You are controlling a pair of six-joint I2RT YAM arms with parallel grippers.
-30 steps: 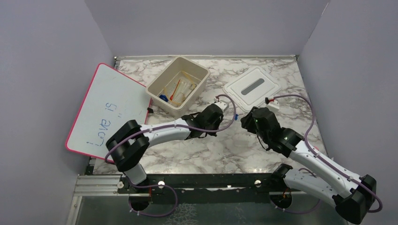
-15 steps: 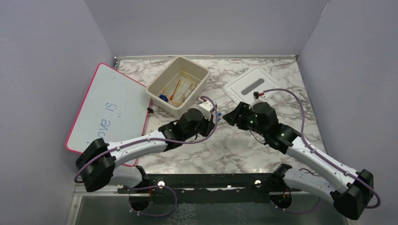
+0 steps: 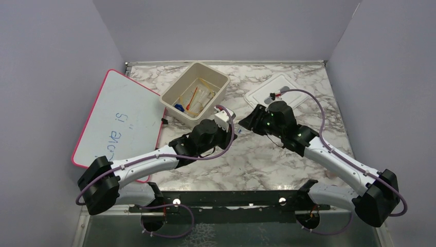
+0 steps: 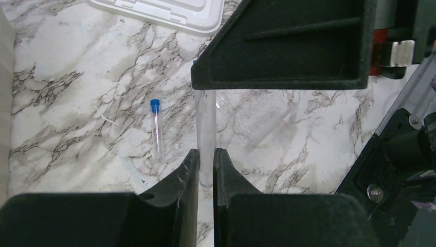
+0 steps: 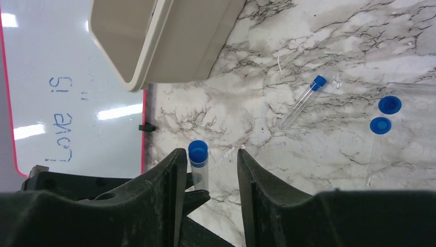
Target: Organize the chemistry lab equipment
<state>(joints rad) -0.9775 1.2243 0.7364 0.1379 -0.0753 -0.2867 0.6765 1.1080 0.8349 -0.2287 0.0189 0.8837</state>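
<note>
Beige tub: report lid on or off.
Off: the white lid lies flat on the table, apart from the tub, whose inside shows.

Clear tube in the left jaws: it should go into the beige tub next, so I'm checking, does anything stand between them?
Nothing visible lies between the clear tube and the beige tub, but the right gripper, jaws open, straddles the tube's blue-capped end and should back off first.
</note>
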